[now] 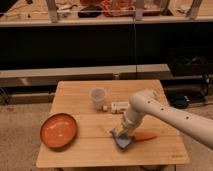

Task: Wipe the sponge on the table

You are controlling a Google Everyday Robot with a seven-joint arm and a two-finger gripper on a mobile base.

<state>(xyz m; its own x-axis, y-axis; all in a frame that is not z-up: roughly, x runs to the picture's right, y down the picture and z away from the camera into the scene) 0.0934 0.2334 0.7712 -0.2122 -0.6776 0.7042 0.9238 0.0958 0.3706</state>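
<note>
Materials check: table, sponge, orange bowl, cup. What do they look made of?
Table: light wood planks, matte, seams visible; bamboo-like. Sponge: pale blue, flat, probably soft foam; it sits under the gripper near the table's front edge. Orange bowl: smooth, slight sheen; plastic or glazed ceramic, unclear. Cup: see-through, likely plastic.

Single view; camera set high on the near side of the bench (75,150), tilted down, facing the grey shelf (75,75) behind; middling range, whole bench top in frame; arm (170,117) enters lower right; tool (123,133) right of centre, down on the sponge (123,143).
</note>
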